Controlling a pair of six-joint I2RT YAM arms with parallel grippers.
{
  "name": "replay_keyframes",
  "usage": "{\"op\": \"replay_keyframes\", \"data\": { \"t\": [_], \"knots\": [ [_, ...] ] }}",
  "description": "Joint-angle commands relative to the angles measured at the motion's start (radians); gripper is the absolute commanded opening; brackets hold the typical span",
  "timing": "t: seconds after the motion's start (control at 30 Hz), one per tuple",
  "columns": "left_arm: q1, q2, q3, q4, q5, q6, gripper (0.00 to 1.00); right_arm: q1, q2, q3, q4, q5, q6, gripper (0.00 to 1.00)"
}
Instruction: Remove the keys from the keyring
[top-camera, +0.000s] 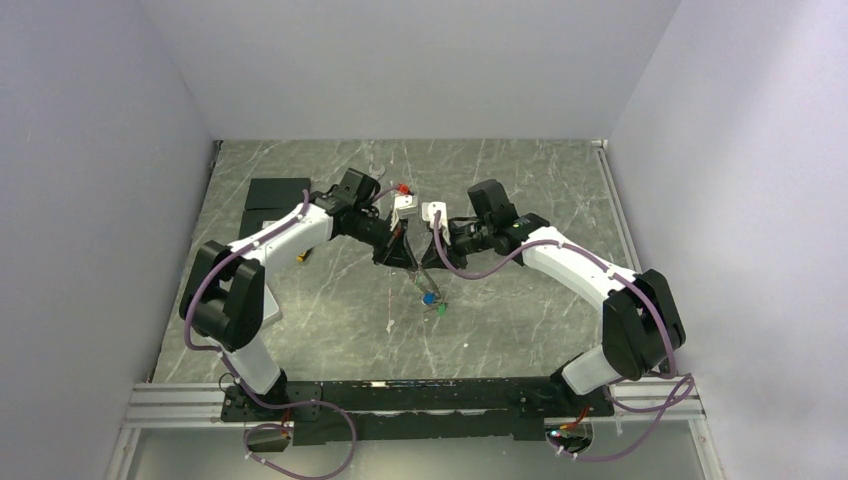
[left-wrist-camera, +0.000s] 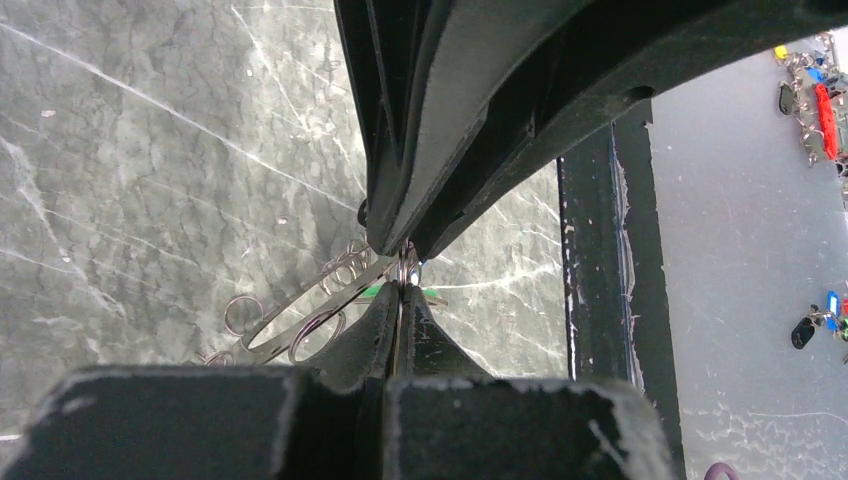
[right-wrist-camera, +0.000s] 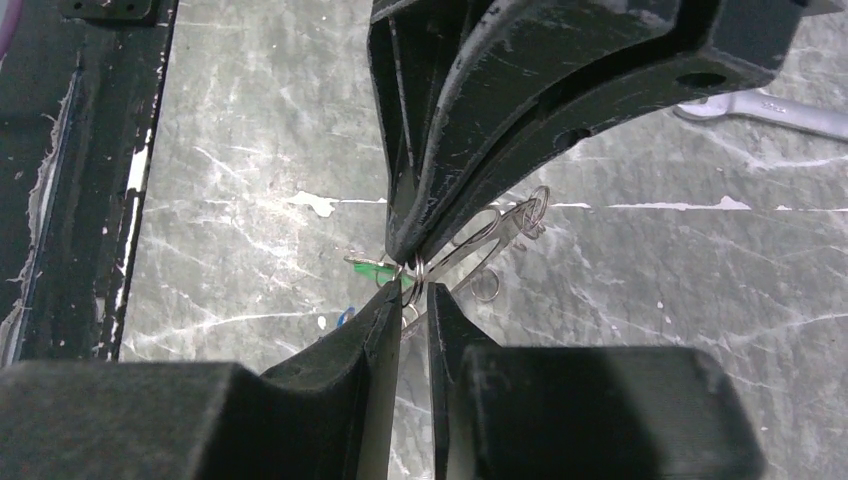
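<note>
Left claw (left-wrist-camera: 400, 300) and right claw (right-wrist-camera: 413, 298) meet tip to tip, mid-frame.
Both clench the thin silver wire keyring (right-wrist-camera: 416, 270), edge-on in the wrist views; its tiny blue- and green-headed keys (top-camera: 428, 298) hang toward the lower frame over the grey marbled counter (top-camera: 520, 180).

The counter (top-camera: 330, 300) looked like polished grey-green stone, veined white, with a soft sheen. The left end effector (left-wrist-camera: 400, 295) and the right end effector (right-wrist-camera: 413, 290) were matt black plastic, faintly grainy and scuffed pale at the edges. The keyring (right-wrist-camera: 415, 270) was thin, bright metal wire. The keys (top-camera: 428, 298) had green and blue plastic heads. A wrench (right-wrist-camera: 780, 112) shone satin silver.
</note>
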Motion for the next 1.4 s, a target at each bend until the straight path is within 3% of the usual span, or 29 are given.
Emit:
{"op": "replay_keyframes", "data": {
  "t": [0.0,0.23,0.37,0.43,0.5,0.67,0.77,1.0,1.37],
  "knots": [
    [-0.01,0.011,0.057,0.004,0.021,0.01,0.0,0.028,0.001,0.039,-0.018,0.012,-0.041,0.19],
    [-0.012,0.009,0.054,0.016,0.04,0.003,0.0,0.033,0.003,0.036,0.0,0.002,-0.029,0.17],
    [-0.012,0.006,0.054,0.011,0.038,0.006,0.0,0.033,0.004,0.029,0.008,0.005,-0.03,0.1],
    [-0.012,0.005,0.057,0.01,0.04,-0.001,0.0,0.033,0.005,0.028,0.004,0.011,-0.038,0.0],
    [-0.009,0.006,0.057,0.008,0.041,-0.014,0.0,0.033,0.002,0.022,0.018,0.018,-0.029,0.0],
    [0.022,-0.008,0.018,0.067,0.063,-0.081,0.27,0.009,-0.018,-0.018,0.139,0.012,0.089,0.0],
    [0.052,-0.015,-0.007,0.122,0.084,-0.141,0.34,-0.003,-0.025,-0.052,0.24,-0.006,0.188,0.0],
    [0.095,-0.016,-0.057,0.204,0.122,-0.23,0.36,-0.021,-0.035,-0.151,0.434,-0.033,0.328,0.0],
    [0.097,-0.007,-0.101,0.25,0.181,-0.264,0.4,-0.041,-0.041,-0.212,0.578,-0.007,0.453,0.0]
  ]
}}
